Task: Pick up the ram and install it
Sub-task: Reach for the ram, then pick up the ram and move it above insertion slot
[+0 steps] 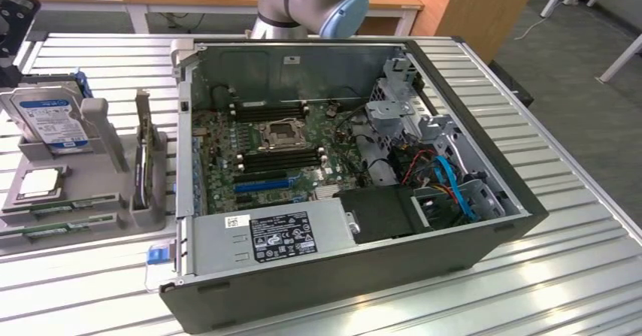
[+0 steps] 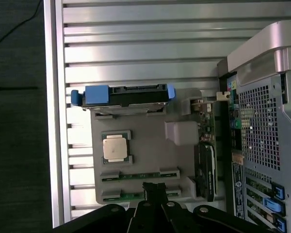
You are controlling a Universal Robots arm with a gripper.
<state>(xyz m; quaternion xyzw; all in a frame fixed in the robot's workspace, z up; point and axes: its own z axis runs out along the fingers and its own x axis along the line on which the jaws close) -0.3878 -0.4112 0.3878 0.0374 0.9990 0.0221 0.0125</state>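
Observation:
Two ram sticks [image 1: 60, 204] [image 1: 56, 229], green and narrow, stand on edge in slots at the near end of a grey parts holder [image 1: 101, 186] on the exterior view's left. In the wrist view the same two ram sticks [image 2: 140, 174] [image 2: 128, 196] lie side by side in the holder [image 2: 150, 150]. My gripper [image 2: 153, 187] hangs above them, its black fingers shut together with nothing between them, tips over the gap between the two sticks. The open computer case [image 1: 482, 253] shows its motherboard with empty black memory slots [image 1: 286, 157] beside the processor socket [image 1: 278, 133].
The holder also carries a hard drive [image 1: 50, 118] with blue brackets, a square silver processor [image 1: 40, 182] and an upright card [image 1: 143, 163]. The case's power supply [image 1: 276, 234] and cables [image 1: 441, 178] crowd its near and right side. The slatted metal table [image 1: 561, 201] surrounds everything.

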